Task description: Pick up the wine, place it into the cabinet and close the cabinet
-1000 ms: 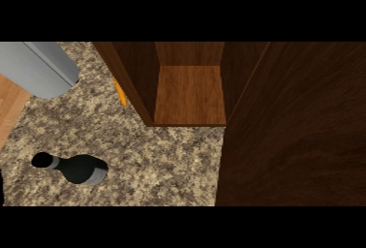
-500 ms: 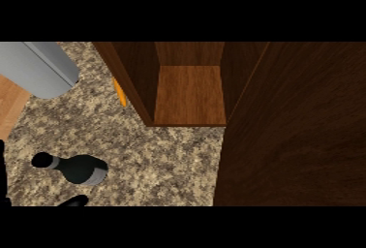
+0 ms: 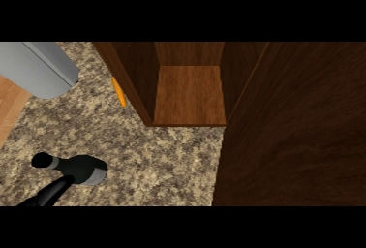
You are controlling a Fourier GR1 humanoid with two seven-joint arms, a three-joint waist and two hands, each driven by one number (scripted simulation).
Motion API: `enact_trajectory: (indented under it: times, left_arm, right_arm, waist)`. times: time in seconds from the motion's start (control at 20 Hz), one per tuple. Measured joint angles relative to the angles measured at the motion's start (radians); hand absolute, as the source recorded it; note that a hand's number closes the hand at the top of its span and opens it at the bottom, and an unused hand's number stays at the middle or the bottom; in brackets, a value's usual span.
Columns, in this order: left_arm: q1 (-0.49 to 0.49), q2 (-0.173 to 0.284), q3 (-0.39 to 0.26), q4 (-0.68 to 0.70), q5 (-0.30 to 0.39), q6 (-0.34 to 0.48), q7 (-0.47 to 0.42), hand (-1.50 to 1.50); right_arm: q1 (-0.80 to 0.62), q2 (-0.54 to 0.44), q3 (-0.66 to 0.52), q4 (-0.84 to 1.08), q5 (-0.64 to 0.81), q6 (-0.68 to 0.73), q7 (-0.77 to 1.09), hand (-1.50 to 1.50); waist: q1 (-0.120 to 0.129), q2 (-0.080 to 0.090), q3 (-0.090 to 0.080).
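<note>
The dark glass wine bottle stands on the speckled granite counter, left of the open wooden cabinet. A black hand touches it from below; finger state cannot be told; grasping comes next

A grey rounded object lies at the speckled granite counter's upper left, beside a wooden surface.
</note>
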Motion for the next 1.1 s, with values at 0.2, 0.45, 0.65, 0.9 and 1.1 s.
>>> enact_trajectory:
  times: [0.2,0.45,0.65,0.9,1.1]
  left_arm:
    - [0.018,-0.015,0.032,0.035,0.029,-0.001,-0.059,-1.50]
    - [0.047,-0.028,0.053,0.068,0.048,-0.010,-0.111,-1.50]
    - [0.072,-0.056,0.059,0.140,0.092,-0.020,-0.187,-1.50]
    - [0.130,-0.076,0.089,0.199,0.190,-0.059,-0.288,-1.50]
    - [0.177,-0.083,0.093,0.272,0.273,-0.069,-0.409,-1.50]
  right_arm:
    - [-0.025,-0.003,-0.004,-0.003,0.004,-0.004,0.031,-1.50]
    - [-0.074,-0.010,-0.013,-0.003,0.007,-0.008,0.065,-1.50]
    - [-0.118,-0.019,-0.036,-0.002,0.007,-0.016,0.095,-1.50]
    - [-0.162,-0.019,-0.029,0.001,0.014,-0.031,0.125,-1.50]
    - [-0.179,-0.023,-0.035,-0.002,0.015,-0.037,0.135,-1.50]
  waist:
    - [0.001,0.000,0.000]
    - [0.002,0.000,-0.001]
    - [0.001,0.000,-0.001]
    - [0.003,-0.001,-0.001]
    - [0.003,-0.002,-0.001]
